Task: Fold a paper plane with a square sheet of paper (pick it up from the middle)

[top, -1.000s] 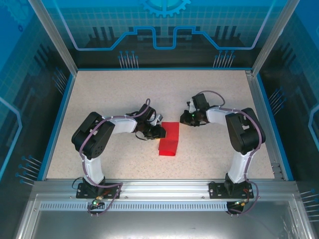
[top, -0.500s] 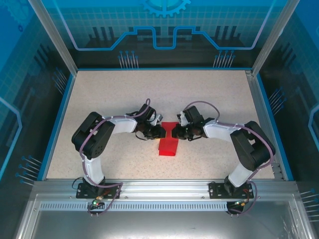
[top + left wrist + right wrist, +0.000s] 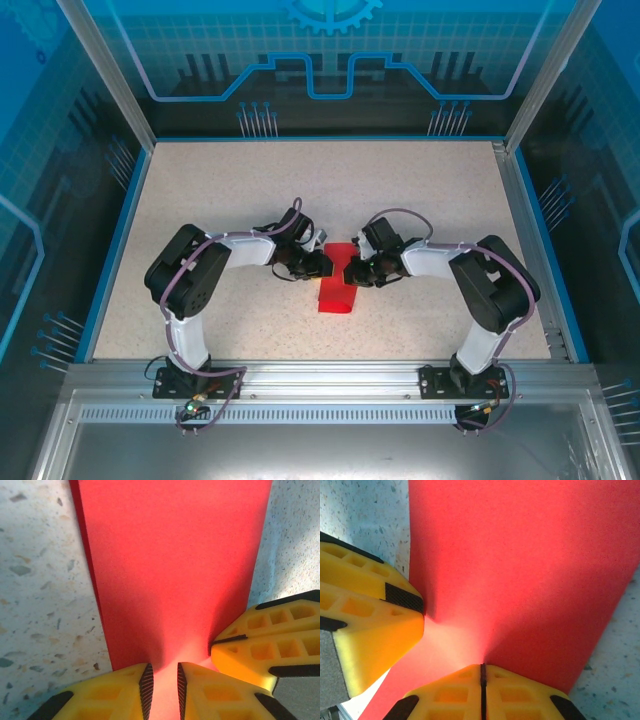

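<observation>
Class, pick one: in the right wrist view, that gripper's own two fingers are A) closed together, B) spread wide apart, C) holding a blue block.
A: the right gripper shows its fingers meeting in a thin seam, with the red paper behind them.

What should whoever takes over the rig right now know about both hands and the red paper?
Left hand: jaws a narrow gap apart, tips about midway along the left side of the red sheet; it does not look clamped.
Right hand: shut, apparently pinching the sheet's right side, close beside the left hand.
Sheet: lies mid-table as a narrow rectangle, so it seems to be folded in half.
Done: apparently the first fold.
Left: nose and wing folds; no plane shape yet.
</observation>
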You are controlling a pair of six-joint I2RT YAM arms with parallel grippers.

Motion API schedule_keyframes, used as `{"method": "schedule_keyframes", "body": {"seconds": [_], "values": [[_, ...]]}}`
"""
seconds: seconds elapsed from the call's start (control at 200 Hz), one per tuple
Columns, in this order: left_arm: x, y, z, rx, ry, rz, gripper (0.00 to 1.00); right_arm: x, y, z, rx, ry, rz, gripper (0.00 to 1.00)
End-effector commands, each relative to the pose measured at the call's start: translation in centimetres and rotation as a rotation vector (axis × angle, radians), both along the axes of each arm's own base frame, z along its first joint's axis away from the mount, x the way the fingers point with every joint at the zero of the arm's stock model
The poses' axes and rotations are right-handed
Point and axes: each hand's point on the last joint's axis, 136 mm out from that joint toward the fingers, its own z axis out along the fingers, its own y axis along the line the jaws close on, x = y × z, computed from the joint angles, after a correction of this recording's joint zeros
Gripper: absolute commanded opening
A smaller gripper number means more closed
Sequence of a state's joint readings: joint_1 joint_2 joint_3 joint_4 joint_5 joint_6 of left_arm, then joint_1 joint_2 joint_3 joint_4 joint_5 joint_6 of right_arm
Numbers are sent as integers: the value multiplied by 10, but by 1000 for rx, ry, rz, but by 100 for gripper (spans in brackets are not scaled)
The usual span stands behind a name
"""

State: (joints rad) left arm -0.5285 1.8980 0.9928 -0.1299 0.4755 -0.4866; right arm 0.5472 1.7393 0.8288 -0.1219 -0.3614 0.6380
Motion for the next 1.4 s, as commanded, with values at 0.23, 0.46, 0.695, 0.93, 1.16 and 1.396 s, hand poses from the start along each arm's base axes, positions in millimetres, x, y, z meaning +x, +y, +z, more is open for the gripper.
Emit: {"method": "schedule_keyframes", "body": {"seconds": [0.23, 0.46, 0.695, 0.93, 1.16, 1.396], "values": [[-25, 42, -78, 285, 62, -26, 26, -40, -16, -13, -50, 49, 135, 9], [-24, 42, -80, 292, 66, -29, 25, -61, -24, -16, -81, 54, 161, 9], [-24, 41, -82, 289, 69, -31, 26, -66, -20, -9, -51, 46, 119, 8], [-24, 40, -81, 287, 68, -38, 26, -30, 13, 27, 68, -55, 36, 9], [-25, 41, -81, 291, 64, -46, 26, -40, 13, -4, 0, 4, 63, 8], [-25, 43, -82, 296, 63, -51, 26, -66, 2, -17, -53, 54, 128, 9]]}}
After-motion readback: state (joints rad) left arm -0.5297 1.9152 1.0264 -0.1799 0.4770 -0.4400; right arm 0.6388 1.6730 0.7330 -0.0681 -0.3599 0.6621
